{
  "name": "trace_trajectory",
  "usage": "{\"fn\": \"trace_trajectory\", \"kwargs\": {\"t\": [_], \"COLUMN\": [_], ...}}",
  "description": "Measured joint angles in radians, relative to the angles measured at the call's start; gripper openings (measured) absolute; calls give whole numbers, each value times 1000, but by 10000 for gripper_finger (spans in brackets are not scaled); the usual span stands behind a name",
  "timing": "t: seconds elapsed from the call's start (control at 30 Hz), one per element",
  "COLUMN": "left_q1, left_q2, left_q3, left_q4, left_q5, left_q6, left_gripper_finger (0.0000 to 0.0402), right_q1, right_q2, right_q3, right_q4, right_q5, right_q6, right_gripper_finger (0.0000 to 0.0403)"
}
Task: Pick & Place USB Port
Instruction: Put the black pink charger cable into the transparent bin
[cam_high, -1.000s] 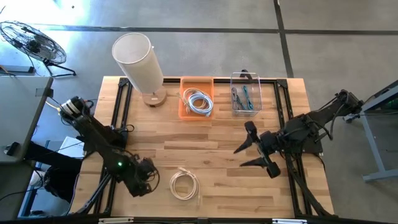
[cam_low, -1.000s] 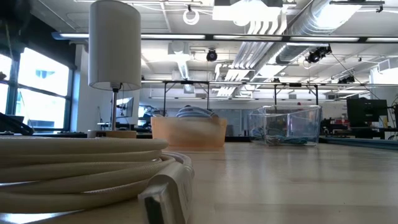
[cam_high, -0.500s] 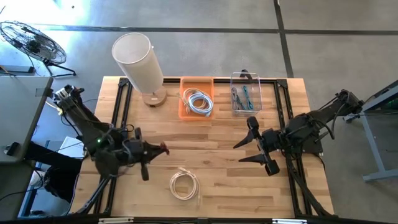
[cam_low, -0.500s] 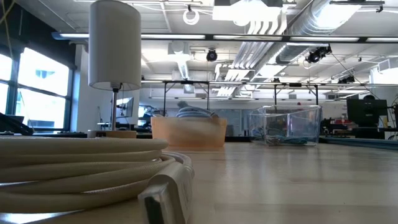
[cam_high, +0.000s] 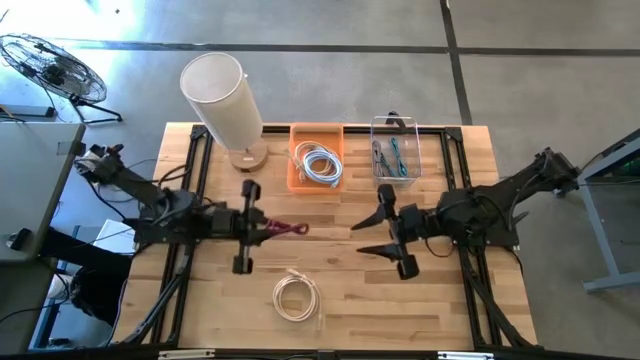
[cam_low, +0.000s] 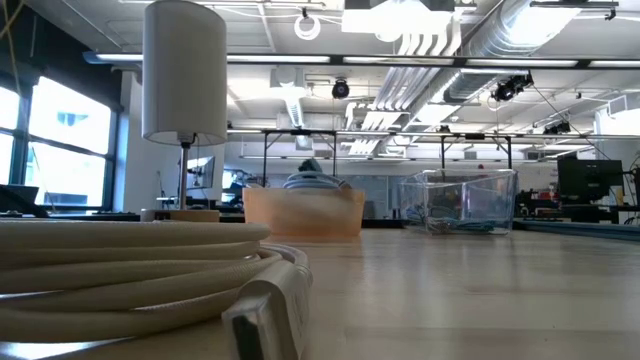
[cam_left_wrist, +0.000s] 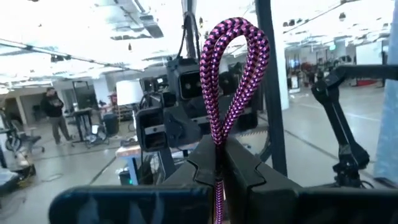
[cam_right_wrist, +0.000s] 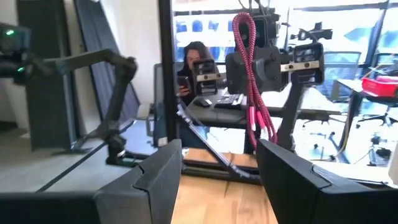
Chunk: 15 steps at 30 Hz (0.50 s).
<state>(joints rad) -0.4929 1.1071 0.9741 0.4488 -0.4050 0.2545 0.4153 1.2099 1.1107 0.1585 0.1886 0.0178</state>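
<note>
I see a white lamp (cam_high: 222, 100) beyond the left jaws, an orange bin (cam_high: 317, 156) and clear bin (cam_high: 394, 150) farther back, and a floor fan (cam_high: 54, 66) off the tabletop (cam_high: 360, 290).

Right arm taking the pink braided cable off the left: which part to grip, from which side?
Grip the free loop of the pink braided cable that sticks out past the left pincer, which is shut on its middle. Come level from the right, where the open right pincer already faces it. In the right wrist view the cable hangs as a narrow loop, so probably close across both strands, clear of the left pincer.
</note>
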Motion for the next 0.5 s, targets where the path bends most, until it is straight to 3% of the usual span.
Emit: {"fn": "trace_trajectory", "kwargs": {"t": [0.17,0.37,0.5], "left_q1": [129,272,335], "left_q2": [42,117,135], "left_q3": [0,-1,0], "left_q4": [9,131,177], "left_q5": [145,365,445], "left_q6": [-62,-162,-221], "left_gripper_finger": [2,2,2], "right_q1": [-36,-85,-143], "right_q2": [9,9,9], "right_q3": [0,0,0], "right_q4": [13,4,2], "right_q5": [0,0,-5], "right_q6": [48,48,30], "right_gripper_finger": [199,199,199]}}
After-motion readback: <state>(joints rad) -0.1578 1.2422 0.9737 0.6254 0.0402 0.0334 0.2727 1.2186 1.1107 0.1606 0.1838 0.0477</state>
